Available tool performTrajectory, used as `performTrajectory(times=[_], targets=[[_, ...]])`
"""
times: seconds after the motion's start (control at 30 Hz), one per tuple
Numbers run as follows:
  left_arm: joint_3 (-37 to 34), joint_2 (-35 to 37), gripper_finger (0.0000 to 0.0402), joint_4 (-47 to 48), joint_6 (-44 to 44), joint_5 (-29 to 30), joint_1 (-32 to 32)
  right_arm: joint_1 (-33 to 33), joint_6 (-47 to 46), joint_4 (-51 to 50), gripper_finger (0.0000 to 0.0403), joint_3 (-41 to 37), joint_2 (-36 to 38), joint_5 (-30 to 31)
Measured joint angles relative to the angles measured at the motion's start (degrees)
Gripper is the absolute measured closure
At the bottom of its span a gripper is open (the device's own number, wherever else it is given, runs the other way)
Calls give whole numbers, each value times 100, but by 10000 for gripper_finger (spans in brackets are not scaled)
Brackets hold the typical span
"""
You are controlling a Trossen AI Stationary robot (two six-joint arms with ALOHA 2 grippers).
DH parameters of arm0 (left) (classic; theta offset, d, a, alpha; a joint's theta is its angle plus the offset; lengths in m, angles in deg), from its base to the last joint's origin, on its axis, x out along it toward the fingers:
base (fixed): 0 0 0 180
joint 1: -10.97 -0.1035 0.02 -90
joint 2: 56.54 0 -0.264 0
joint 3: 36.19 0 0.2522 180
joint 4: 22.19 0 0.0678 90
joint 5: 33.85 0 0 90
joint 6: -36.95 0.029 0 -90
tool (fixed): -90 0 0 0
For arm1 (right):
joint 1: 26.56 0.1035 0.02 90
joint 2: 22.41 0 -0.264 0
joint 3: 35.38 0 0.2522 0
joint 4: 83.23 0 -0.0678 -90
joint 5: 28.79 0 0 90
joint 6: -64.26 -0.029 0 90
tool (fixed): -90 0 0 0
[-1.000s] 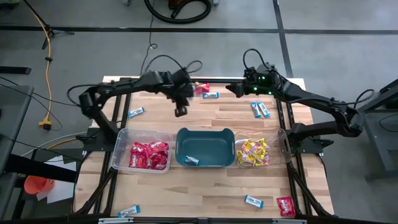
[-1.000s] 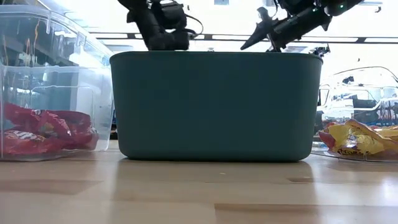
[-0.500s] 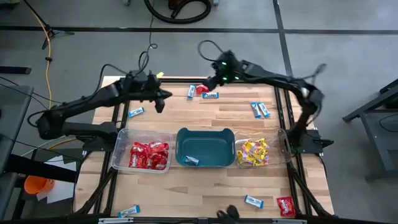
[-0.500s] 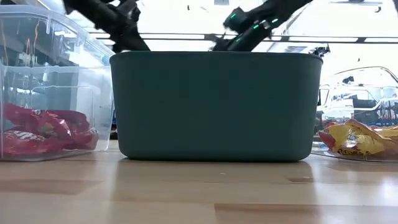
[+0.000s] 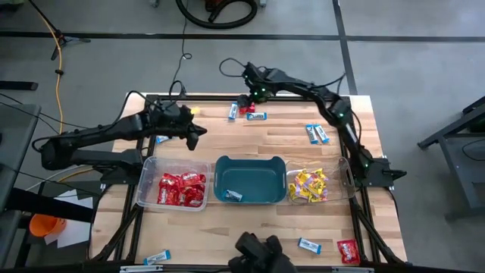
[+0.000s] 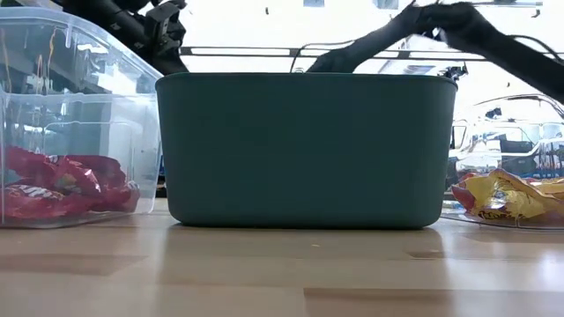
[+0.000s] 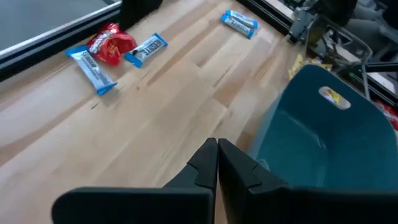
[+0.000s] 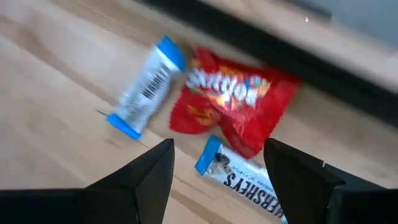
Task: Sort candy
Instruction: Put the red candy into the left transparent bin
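Both arms have swung left since a second ago: right gripper [image 5: 244, 101] now sits over the far table [image 5: 227, 227] edge, left gripper [image 5: 194, 137] over the left side, just behind the clear bin of red candy [image 5: 182, 189]. Left gripper [image 7: 217, 157] is fully closed, holding nothing; bare wood ahead of it, teal tub [image 7: 314, 140] close beside. Right gripper [image 8: 217, 163] fingers stand wide apart, empty, hovering over a cluster at the far edge: red packet [image 8: 233, 106] reading "Skittles", blue-and-white bar [image 8: 146, 87] showing a barcode, and another bar [image 8: 245, 180] marked "HERSHEY'S". Teal tub [image 5: 249, 180] holds one blue-and-white bar; yellow candy [image 5: 308, 186] fills the right bin. Loose pieces: two bars [image 5: 317, 133] far right, one near left arm [image 5: 165, 136], more along the near edge [image 5: 308, 245]. A dark shape at the near edge [image 5: 260, 252] is possibly a person; can't tell.
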Motion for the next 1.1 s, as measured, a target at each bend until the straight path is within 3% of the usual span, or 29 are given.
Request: performTrajectory(times=[0.3,0.6,0.7,0.87,1.1], targets=[[-22,0,401,2,-41,105,132,14,-303,-657,160,986,-1035,0],[-22,0,401,47,201,109,132,24,-211,-599,169,1063,-1145,67],[-22,0,401,52,391,112,132,22,-68,-605,218,1063,-1145,87],[-22,3,401,33,448,114,126,22,574,-752,379,1055,-1080,144],[-15,109,401,28,419,129,125,22,1257,-854,399,1052,-578,265]])
